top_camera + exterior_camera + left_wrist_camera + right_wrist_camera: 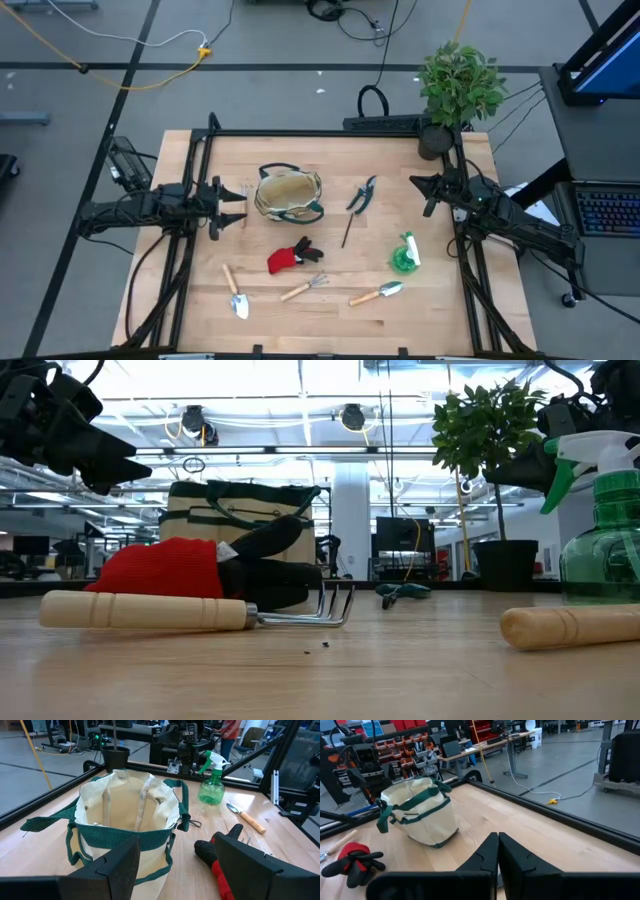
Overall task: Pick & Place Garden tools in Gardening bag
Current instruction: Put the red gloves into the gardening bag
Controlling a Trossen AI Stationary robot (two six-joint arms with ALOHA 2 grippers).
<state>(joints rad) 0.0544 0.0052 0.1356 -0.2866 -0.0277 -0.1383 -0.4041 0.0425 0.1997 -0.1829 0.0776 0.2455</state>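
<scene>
The gardening bag (289, 194) stands upright on the wooden worktop (330, 310), toward the far side and left of centre, mouth open upward; nothing can be made out inside it from the left wrist view.

Tools lie loose on the worktop, none in the bag. The teal-green pruning shears (361, 195) lie right of the bag, long axis on a diagonal, the upper end toward the far right. The thin dark stick (347, 228) lies just below them, running nearly front to back with a slight lean. The red-black glove (292, 256) lies in front of the bag, red cuff to the left, dark fingers to the right. The left trowel (235, 293) lies near the front-left, handle toward the far left, blade toward the front. The hand rake (305, 288) lies diagonally, tines toward the upper right. The second trowel (377, 294) lies nearly left to right, blade at the right end. The green spray bottle (404, 253) stands right of centre (orientation confirmed upright in the low view).

The left end effector (236, 203) sits just left of the bag, released, grasping nothing. The right end effector (426, 190) waits at the far right, clenched on nothing.
</scene>
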